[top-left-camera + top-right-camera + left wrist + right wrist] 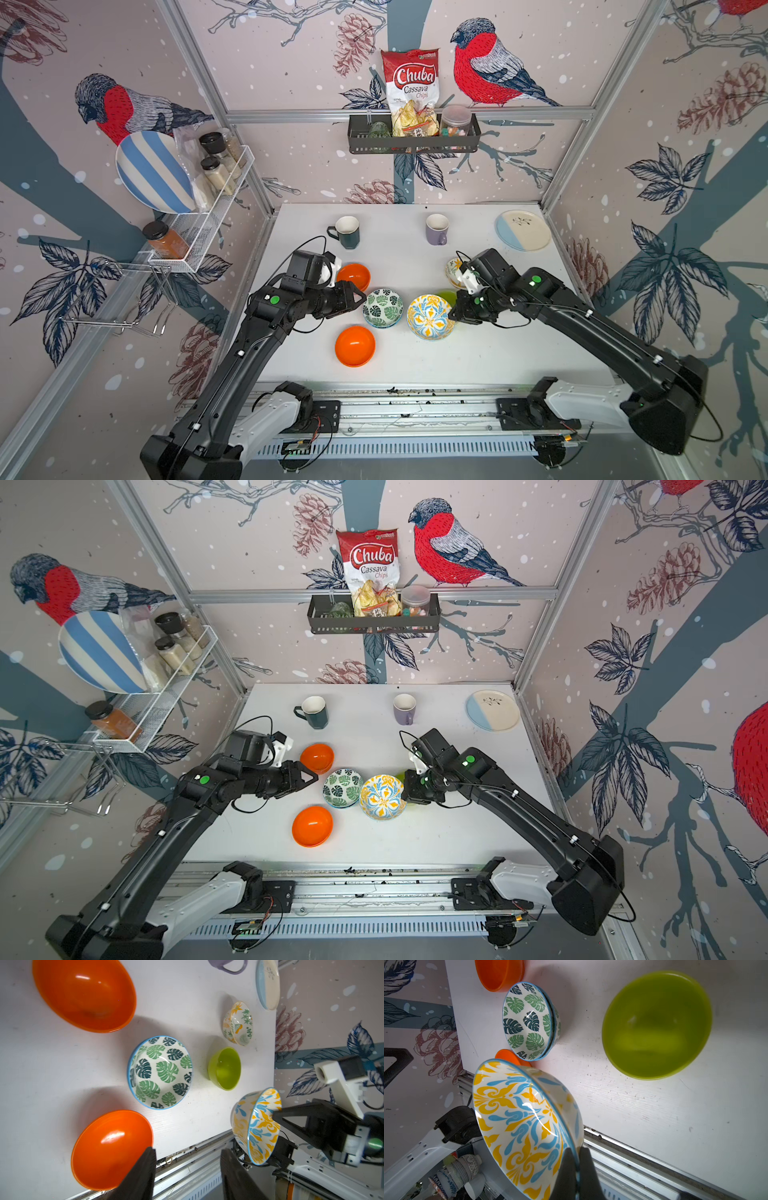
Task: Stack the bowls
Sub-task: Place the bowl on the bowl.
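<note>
Your right tool (576, 1164) grips the tile bowl (430, 316) by its rim, held above the worktop (478, 353); the leaf bowl (382, 307) sits just beside it, toward your left tool (360, 297), parted and empty.

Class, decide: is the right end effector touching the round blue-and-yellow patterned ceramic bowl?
Touching. The right wrist view shows the right end effector pinching the rim of the blue-and-yellow patterned bowl, fingers either side.

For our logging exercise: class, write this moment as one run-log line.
right pincer: shut on tile bowl rim, held tilted | left pincer: open, empty | leaf bowls: nested | lime bowl: unstacked
</note>
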{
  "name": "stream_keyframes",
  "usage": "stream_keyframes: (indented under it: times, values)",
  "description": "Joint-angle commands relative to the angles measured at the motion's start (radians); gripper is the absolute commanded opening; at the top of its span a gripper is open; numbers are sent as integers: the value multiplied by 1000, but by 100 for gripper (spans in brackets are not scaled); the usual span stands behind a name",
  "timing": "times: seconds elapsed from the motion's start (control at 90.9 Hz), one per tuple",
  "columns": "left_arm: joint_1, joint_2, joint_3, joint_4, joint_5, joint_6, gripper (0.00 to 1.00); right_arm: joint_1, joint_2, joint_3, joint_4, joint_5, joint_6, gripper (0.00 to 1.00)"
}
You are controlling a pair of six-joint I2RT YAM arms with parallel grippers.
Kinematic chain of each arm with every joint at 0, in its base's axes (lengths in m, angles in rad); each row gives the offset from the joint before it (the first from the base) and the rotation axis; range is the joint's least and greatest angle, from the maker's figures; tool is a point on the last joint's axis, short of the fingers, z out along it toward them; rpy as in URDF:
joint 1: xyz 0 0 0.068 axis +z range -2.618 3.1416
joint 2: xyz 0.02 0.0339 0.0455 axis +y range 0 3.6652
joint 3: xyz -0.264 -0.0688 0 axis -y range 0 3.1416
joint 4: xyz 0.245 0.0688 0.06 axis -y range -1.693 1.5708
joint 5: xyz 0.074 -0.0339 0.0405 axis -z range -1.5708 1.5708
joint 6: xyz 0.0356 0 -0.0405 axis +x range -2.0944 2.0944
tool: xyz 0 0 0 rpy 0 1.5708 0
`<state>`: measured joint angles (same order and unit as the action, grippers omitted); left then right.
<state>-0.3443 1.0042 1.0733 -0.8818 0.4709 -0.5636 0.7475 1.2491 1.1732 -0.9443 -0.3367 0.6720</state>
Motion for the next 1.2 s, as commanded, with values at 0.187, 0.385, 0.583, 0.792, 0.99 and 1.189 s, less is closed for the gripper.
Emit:
stream_keyframes:
  times: [0.187, 0.385, 0.583, 0.792, 0.99, 1.189]
  values:
    - [-133, 104, 82, -55, -27, 53, 46, 40, 158, 194, -62, -57, -46, 0]
    - [-167, 136, 81, -28, -47, 37, 36, 65, 219, 270, -68, -66, -45, 0]
    - [-173, 138, 55, 10, -28, 11, 33, 88, 258, 296, -64, -64, -47, 0]
    - [-180, 135, 30, 36, -28, -1, 33, 102, 283, 300, -42, -72, -43, 0]
    - [-198, 145, 6, 58, -34, -10, 27, 110, 308, 316, -33, -79, -43, 0]
    - [-200, 154, -3, 56, -48, -5, 20, 111, 315, 325, -25, -82, -42, 0]
